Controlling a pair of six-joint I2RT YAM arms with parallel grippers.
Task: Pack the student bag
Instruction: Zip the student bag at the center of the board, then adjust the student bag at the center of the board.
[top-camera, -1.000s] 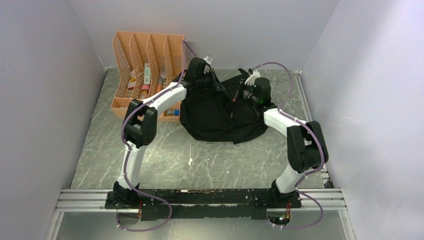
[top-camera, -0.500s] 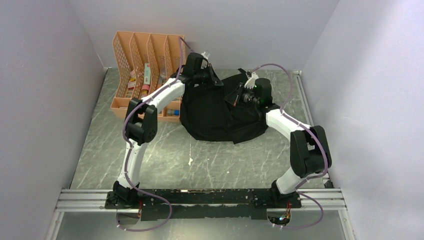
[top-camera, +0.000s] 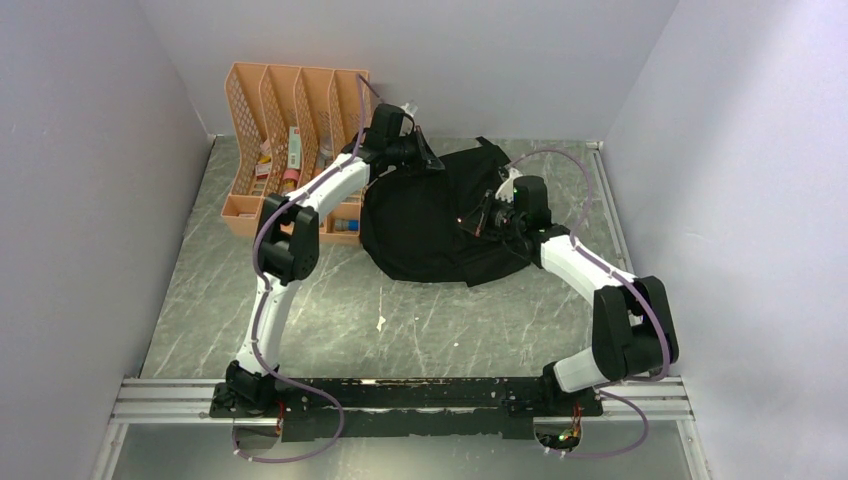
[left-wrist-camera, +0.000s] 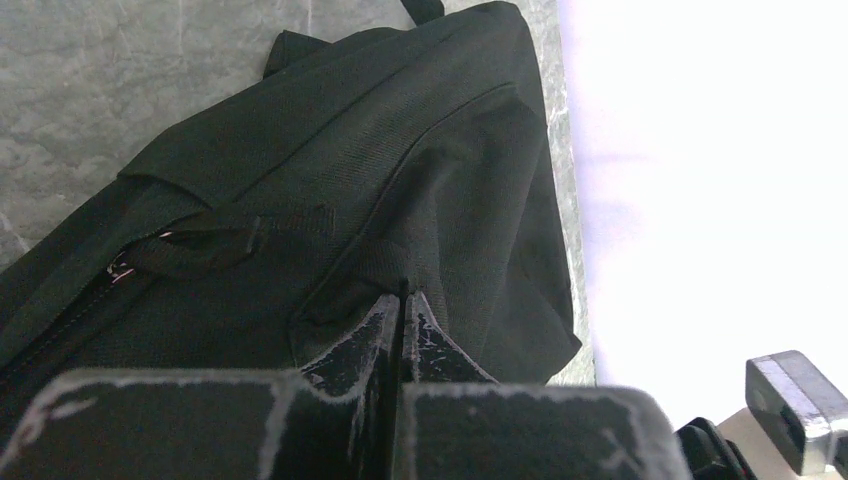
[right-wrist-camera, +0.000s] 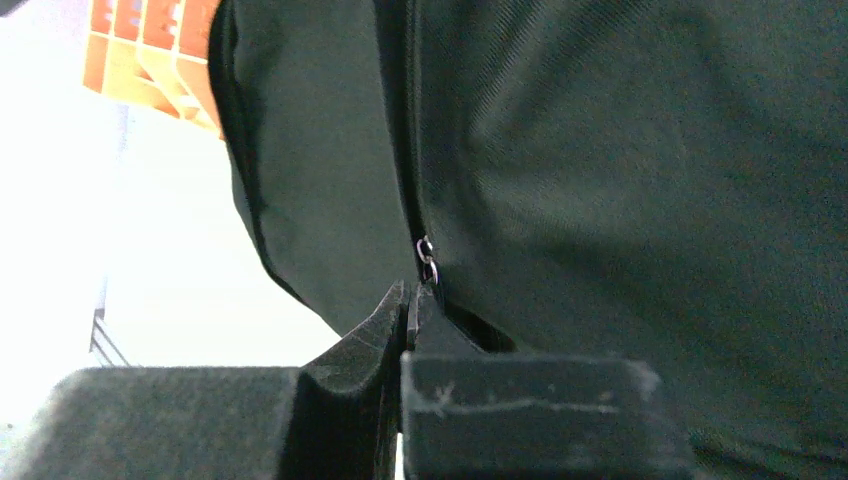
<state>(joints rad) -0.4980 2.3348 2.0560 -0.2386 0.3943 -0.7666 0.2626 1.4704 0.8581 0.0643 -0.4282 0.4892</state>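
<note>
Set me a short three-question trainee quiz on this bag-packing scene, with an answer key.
1. True or false: the right gripper is shut on the zipper pull of the student bag.
2. In the top view, the orange file rack stands to the bag's: A left, B right, C near side.
3. What does the left gripper pinch?
Key: 1 true; 2 A; 3 the black fabric of the bag.
</note>
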